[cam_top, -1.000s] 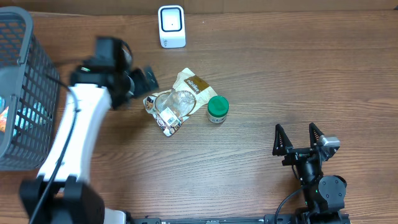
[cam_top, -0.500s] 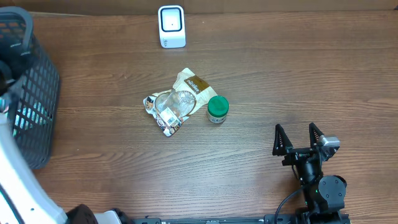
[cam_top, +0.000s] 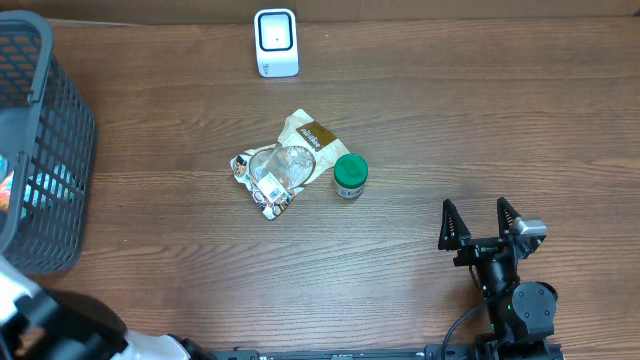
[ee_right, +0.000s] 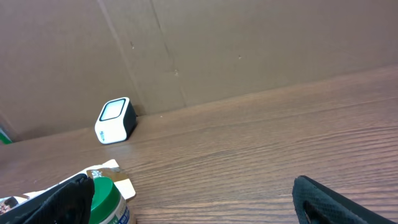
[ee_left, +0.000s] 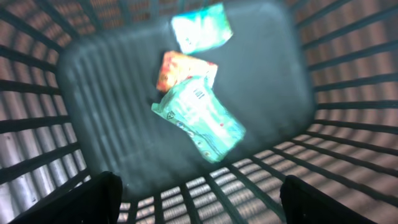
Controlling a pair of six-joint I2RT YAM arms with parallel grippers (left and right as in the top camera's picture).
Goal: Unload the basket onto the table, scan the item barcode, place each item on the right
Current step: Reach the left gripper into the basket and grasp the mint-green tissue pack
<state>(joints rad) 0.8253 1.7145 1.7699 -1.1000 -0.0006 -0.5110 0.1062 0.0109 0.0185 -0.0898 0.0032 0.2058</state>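
The left hand [ee_left: 200, 186] hung wide and empty over a grey basket [ee_left: 99, 106], three packets [ee_left: 199, 118] lying on its floor (teal, orange, teal). The right hand [cam_top: 483, 222] rested wide and empty at the near edge of the desk [cam_top: 480, 120]. Mid-desk, a pouch [cam_top: 280, 165] lay just beside a green-lidded jar [cam_top: 350, 175], well apart from both hands; the scanner [cam_top: 276, 42] stood at the far edge.

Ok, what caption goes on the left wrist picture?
Open left gripper looking into the basket, three packets at the bottom.
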